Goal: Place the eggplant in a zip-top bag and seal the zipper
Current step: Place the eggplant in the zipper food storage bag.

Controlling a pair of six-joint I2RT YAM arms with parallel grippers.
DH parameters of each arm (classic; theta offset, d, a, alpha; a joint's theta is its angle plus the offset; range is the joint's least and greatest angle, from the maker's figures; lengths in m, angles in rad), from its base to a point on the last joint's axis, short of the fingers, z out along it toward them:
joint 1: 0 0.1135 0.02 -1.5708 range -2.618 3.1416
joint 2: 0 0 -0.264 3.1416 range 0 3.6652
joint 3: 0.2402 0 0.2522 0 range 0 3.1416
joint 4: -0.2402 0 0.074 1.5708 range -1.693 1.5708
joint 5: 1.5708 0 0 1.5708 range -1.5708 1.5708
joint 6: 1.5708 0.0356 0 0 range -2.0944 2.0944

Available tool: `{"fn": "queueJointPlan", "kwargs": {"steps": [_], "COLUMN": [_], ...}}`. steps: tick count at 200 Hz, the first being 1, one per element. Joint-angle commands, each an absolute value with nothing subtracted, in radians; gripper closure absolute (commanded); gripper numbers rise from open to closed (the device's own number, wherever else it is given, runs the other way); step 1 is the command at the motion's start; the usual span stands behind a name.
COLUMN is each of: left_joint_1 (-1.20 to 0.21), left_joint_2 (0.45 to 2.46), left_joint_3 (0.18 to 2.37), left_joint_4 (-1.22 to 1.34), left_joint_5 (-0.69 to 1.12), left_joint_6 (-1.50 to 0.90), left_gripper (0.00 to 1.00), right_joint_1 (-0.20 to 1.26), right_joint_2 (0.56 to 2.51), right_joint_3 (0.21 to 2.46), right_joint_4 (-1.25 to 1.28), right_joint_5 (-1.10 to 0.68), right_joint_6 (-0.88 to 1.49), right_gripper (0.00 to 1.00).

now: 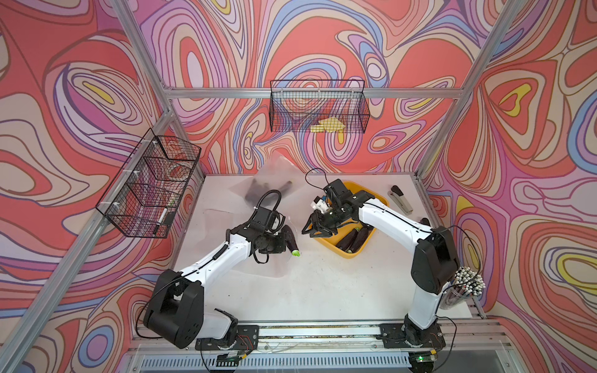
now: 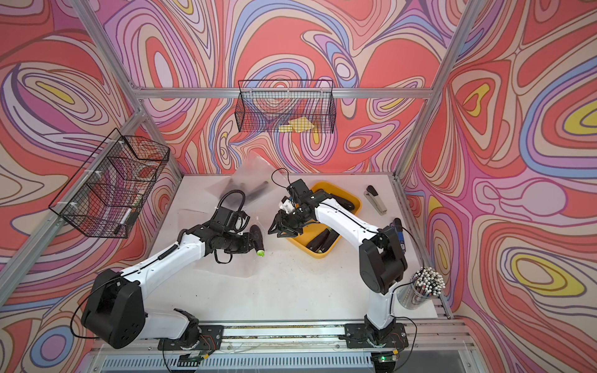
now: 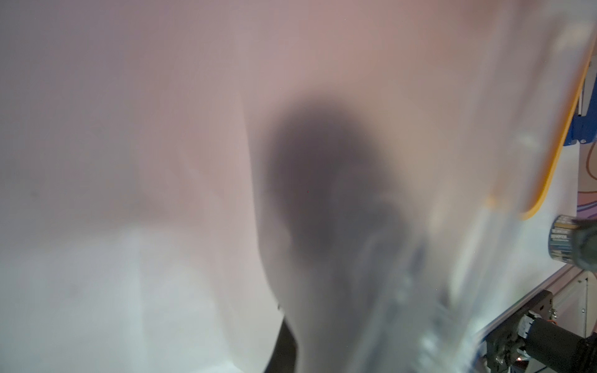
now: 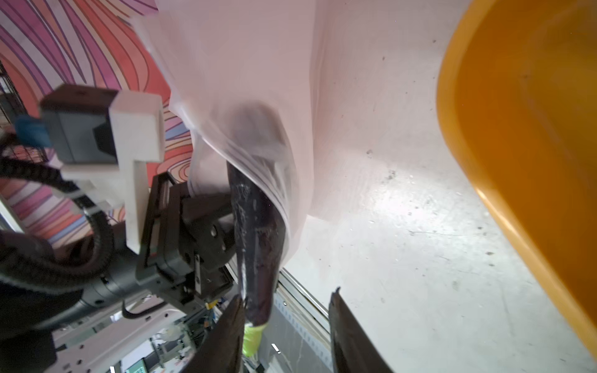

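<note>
A dark purple eggplant with a green stem hangs half inside a translucent zip-top bag, stem end sticking out. My left gripper is shut on the bag's rim beside the eggplant. In the left wrist view the bag covers the lens, the eggplant shows only as a dark shadow, and the jaws are hidden. My right gripper hovers just to the right of the eggplant. It is open, with one finger beside the stem and nothing gripped.
A yellow tray under the right arm holds more eggplants. Another bag with dark eggplants lies at the back. A stapler lies at the back right and a pencil cup at the right edge. Wire baskets hang on the walls.
</note>
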State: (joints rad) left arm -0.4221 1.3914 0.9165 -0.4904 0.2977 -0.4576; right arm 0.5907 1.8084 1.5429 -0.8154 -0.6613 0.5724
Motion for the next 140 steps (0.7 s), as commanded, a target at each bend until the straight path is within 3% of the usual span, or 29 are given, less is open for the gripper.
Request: {"fn": "queueJointPlan", "kwargs": {"steps": [1,27,64,140], "left_joint_1": [-0.407,-0.399,-0.394,-0.391], "left_joint_2": [1.406,1.43,1.437,1.427], "left_joint_3": [0.954,0.992,1.009,1.019], "left_joint_4": [-0.531,-0.576,-0.565,-0.578], "left_joint_5": [0.325,0.326,0.372,0.378], "left_joint_6": [-0.48,-0.48,-0.503,-0.5], "left_gripper": [1.0,1.0,1.0,1.0], "right_joint_1": [0.623,0.749,0.821,0.846], "right_joint_2": [1.69,1.605,1.447,1.577], "right_joint_3": [1.449,1.328,1.059,1.14], "right_joint_4": [-0.756,-0.636,-0.248,-0.168], "right_joint_5": [-0.569,-0.427,-0.282,-0.249], "right_joint_6": [0.337,0.148,0.035,-0.024], "right_gripper": [0.56,0.53,0.46,0.49]}}
